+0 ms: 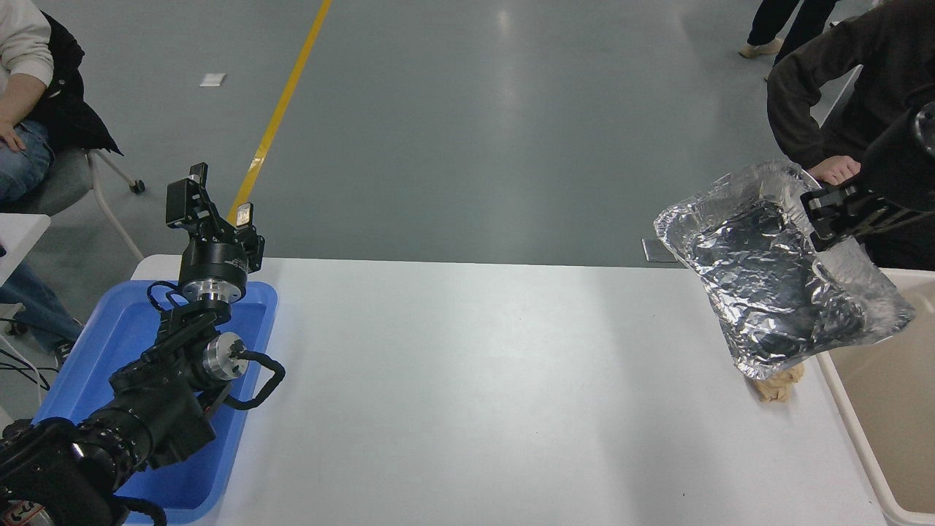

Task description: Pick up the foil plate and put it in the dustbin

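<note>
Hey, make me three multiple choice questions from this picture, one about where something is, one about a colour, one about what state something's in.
1. Where is the tan wad?
A. in the blue tray
B. on the table, partly under the foil plate
C. in the dustbin

2. What colour is the tray below the left gripper?
A. blue
B. red
C. green

3. What state is the foil plate in?
A. flat on the table
B. held tilted by the right gripper
C. inside the dustbin

Answers: B, its edge peeks out below the plate; A, the plastic is blue; B, the gripper clamps its rim.
</note>
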Robot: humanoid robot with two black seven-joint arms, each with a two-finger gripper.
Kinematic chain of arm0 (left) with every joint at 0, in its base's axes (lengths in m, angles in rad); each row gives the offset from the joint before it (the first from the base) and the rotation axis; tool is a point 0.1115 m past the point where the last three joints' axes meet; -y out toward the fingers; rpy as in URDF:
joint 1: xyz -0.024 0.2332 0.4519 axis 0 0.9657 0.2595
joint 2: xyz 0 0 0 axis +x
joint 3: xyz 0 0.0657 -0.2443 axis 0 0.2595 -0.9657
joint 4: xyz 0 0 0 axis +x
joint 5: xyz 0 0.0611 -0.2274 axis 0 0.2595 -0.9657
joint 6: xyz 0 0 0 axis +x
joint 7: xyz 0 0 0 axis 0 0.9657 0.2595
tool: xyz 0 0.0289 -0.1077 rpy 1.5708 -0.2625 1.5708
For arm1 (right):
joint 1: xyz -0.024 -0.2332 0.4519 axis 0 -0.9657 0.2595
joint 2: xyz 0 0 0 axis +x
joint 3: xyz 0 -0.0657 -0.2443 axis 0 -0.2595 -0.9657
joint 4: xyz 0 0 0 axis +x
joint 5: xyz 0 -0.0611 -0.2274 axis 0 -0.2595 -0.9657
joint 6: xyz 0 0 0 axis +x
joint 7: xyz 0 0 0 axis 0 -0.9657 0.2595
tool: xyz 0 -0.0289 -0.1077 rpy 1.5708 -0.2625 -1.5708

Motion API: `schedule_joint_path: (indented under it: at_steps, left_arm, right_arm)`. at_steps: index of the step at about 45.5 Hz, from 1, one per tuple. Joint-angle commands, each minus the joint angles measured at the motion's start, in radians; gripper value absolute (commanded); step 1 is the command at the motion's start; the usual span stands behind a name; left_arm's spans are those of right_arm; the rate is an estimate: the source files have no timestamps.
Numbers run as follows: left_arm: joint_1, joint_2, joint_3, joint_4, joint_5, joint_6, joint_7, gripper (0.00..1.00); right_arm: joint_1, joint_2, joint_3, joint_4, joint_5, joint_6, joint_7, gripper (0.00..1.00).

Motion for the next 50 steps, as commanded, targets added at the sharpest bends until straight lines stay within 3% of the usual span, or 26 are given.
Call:
schedule_joint_path:
  at_steps: [1,6,15,30,50]
  left_arm:
    - [0.0,0.0,0.0,0.0,0.0,0.0,0.0,1.0]
    - [0.0,0.0,0.0,0.0,0.0,0.0,0.0,1.0]
    - [0.0,-0.002,0.0,0.0,0.0,0.0,0.002,1.0]
    - [0.0,-0.002,0.0,0.0,0.0,0.0,0.0,1.0]
    - [0.0,-0.002,0.0,0.0,0.0,0.0,0.0,1.0]
  right_arm:
    - [-0.076,-0.071,-0.005,-0.11,-0.115,-0.001,0.003,0.0]
    - [-0.194,-0.114,0.009,-0.289,-0.168,-0.003,0.006,0.0]
    - [-0.467,-0.142,0.115,-0.597,-0.241,-0.004,0.082,0.0]
    - [-0.821,-0.151,0.135,-0.823,-0.254,-0.243,0.086,0.0]
    - [-1.231,-0.108,0.15,-1.105,-0.216,-0.454,0.086,0.0]
